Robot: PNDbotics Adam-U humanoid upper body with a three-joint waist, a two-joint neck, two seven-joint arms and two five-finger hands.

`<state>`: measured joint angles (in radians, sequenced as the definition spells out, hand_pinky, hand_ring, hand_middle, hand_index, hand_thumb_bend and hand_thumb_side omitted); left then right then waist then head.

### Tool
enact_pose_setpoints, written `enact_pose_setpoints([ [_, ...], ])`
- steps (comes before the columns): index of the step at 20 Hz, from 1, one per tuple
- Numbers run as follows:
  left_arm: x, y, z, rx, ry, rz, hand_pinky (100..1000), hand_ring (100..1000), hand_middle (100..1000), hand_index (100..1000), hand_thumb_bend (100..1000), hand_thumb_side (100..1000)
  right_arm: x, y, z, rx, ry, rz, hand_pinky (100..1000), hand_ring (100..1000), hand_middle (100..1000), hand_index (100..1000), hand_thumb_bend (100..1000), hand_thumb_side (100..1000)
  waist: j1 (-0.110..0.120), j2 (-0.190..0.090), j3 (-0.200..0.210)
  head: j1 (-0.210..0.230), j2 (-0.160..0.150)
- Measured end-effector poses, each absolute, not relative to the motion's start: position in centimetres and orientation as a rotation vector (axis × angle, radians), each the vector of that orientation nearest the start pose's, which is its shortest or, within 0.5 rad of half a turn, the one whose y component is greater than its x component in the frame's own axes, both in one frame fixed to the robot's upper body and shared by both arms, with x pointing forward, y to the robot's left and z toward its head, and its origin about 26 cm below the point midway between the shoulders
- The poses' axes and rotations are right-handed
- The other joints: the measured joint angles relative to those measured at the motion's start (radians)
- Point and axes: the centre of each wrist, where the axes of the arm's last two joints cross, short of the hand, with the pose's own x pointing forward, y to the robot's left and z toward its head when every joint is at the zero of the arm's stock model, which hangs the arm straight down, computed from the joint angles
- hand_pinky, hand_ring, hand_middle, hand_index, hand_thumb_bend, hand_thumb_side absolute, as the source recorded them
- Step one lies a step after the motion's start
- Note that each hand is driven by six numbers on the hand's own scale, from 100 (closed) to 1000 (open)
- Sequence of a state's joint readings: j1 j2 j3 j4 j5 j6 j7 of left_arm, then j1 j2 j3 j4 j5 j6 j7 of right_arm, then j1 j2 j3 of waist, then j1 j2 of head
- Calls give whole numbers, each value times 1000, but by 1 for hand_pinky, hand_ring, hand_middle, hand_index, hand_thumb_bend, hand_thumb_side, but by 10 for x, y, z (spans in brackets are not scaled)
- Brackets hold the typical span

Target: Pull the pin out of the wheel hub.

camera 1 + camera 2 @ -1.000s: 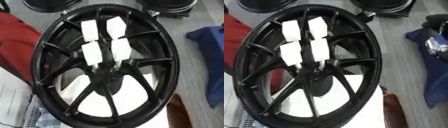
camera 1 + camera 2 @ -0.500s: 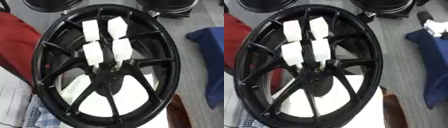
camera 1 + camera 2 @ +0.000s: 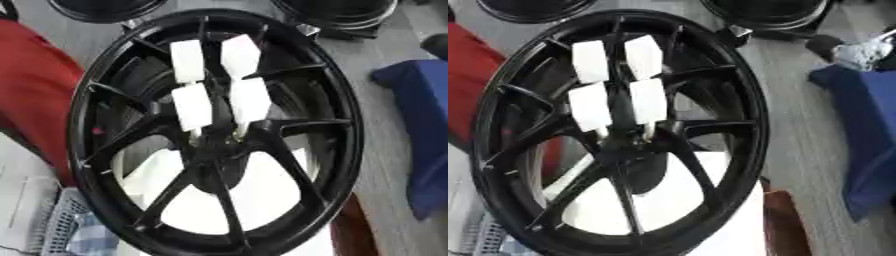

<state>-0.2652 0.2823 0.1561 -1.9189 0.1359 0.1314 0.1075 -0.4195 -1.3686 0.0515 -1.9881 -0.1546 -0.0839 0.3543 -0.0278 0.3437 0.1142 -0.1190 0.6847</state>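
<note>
Neither hand shows in full, so their state is unknown; white pins (image 3: 194, 105) still sit at the wheel hub's (image 3: 214, 150) twelve o'clock

Red cloth (image 3: 35, 95) left, blue cloth (image 3: 420, 130) right (both partly cropped).

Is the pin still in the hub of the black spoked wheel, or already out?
Still in the hub: at the black spoked wheel, the hub is dark, four white blocks cover the spokes above it, and pins show under them.
</note>
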Motion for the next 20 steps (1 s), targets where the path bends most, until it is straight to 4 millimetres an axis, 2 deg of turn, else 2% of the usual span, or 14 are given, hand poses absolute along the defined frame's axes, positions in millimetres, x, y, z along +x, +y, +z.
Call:
enact_pose_setpoints([
  [5, 306, 302, 180, 204, -2066, -10, 749, 606, 513, 717, 425, 579, 268, -326, 372, -702, -1642, 1818, 856, 759, 693, 768, 424, 309, -10, 0, 10, -15, 0],
  [9, 306, 302, 180, 202, -2065, -14, 748, 606, 513, 717, 424, 580, 269, -321, 373, -703, -1592, 1869, 858, 757, 693, 768, 413, 309, -11, 0, 13, -20, 0],
  [12, 307, 300, 180, 195, -2064, -23, 748, 606, 513, 717, 424, 581, 271, -313, 375, -681, -1607, 1893, 859, 753, 690, 768, 391, 300, -16, 0, 36, -40, 0],
  [20, 307, 299, 179, 186, -2062, -34, 748, 607, 513, 717, 424, 583, 277, -278, 385, -597, -1672, 1922, 863, 747, 686, 768, 347, 284, -23, 0, 53, -71, 0],
])
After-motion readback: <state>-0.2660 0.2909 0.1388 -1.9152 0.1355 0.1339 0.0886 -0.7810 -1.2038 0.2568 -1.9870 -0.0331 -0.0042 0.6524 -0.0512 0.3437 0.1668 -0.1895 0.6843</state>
